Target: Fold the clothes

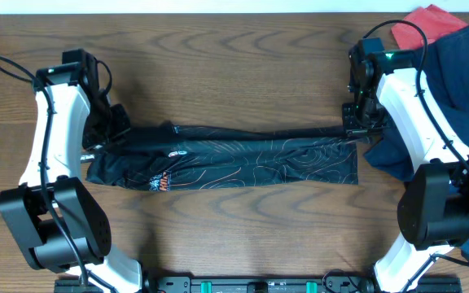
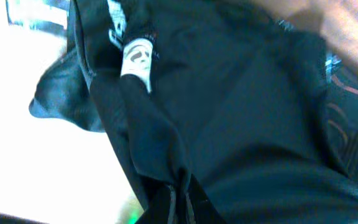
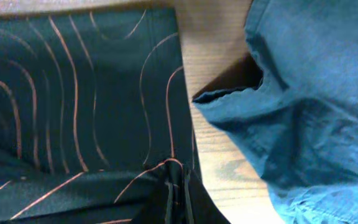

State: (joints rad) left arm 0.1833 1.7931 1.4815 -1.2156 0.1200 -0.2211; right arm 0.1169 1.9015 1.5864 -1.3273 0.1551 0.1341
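Observation:
The black jersey with thin orange contour lines lies as a long, narrow band across the middle of the table. My left gripper is shut on its far left edge; the left wrist view shows black cloth pinched between the fingers and a white label. My right gripper is shut on the far right corner; the right wrist view shows the patterned cloth bunched in the fingers. The far edge is stretched taut between the two grippers.
A dark navy-blue fabric pile lies at the right, close to but not touching the jersey's right end, and shows in the right wrist view. A red cloth sits at the far right corner. Bare wooden table lies beyond the jersey.

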